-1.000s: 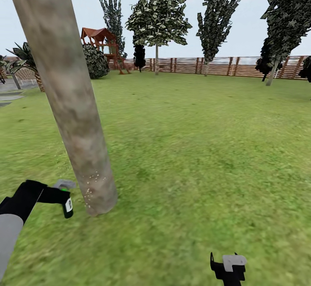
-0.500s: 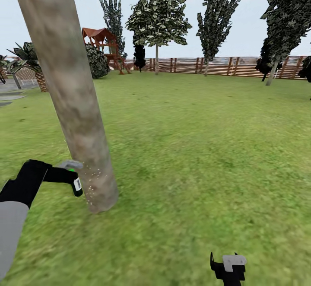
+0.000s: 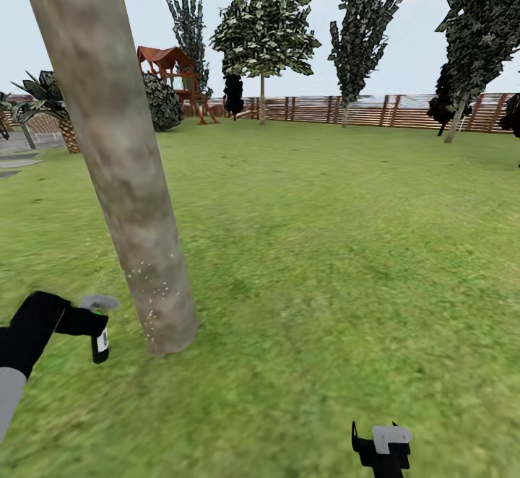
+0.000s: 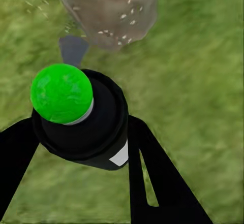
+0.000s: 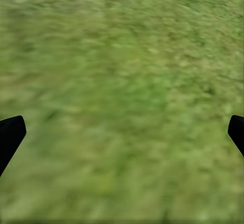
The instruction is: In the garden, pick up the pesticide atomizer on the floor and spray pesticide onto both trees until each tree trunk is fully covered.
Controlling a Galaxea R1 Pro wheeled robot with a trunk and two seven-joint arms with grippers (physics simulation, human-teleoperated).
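Left gripper (image 3: 90,323) clamped on pesticide atomizer (image 3: 100,326) nr tree trunk (image 3: 123,175) — right gripper (image 3: 381,445) jaws apart.

— My left arm (image 3: 18,362): what's the finish?
— Light grey sleeve low down, matte black toward the wrist. Left gripper (image 4: 76,148) has flat black fingers (image 4: 152,178), one with a narrow slot cut through it.
— And my right?
— Right gripper (image 3: 381,445) is black, with a pale grey plate on top. Its wrist camera catches two plain black fingertips (image 5: 10,135).
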